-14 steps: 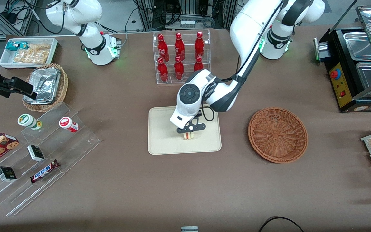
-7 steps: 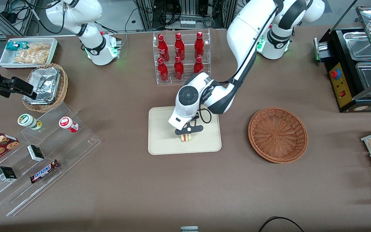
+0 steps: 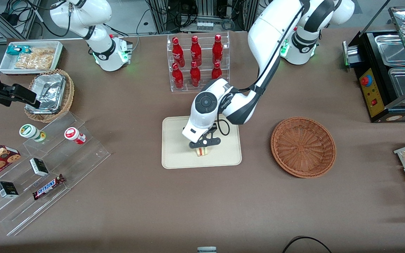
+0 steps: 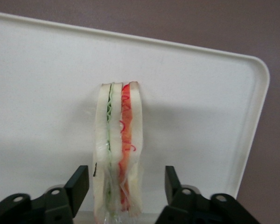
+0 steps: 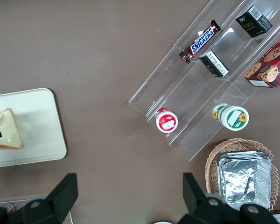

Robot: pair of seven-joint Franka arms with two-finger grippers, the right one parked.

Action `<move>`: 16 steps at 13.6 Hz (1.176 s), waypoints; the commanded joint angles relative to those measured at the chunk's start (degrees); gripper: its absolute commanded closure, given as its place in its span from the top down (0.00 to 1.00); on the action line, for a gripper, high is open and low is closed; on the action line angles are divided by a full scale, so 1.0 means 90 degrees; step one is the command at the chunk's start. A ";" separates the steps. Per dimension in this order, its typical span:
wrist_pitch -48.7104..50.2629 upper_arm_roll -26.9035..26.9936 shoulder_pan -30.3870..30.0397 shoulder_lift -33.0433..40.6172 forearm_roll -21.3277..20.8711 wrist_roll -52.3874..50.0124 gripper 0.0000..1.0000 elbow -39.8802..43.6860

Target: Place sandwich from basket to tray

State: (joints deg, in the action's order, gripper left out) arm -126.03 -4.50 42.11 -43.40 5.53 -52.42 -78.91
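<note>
Sandwich [image 4: 119,154] stood upright on your tray [image 3: 174,154]; your gripper [image 4: 123,193] straddled it, fingers [image 4: 79,184] spread and apart from the bread, holding nothing.

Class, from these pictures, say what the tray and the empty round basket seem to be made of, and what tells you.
The tray: probably moulded plastic, matte cream, one smooth piece with rounded corners. The basket: woven wicker, reddish-brown, strands radiating from its centre. The gripper stands open over the sandwich on the tray.
</note>
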 commanded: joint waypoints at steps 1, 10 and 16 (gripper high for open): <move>0.0310 0.0051 0.0028 0.0348 0.0030 -0.0074 1.00 -0.0002; 0.2652 0.0489 -0.0216 0.1764 -0.0283 0.0082 1.00 -0.0129; 0.3339 0.0627 -0.1210 0.2486 -0.0283 0.1477 1.00 -0.0703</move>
State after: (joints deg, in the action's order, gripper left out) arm -96.15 1.47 33.20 -24.91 3.44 -42.72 -80.36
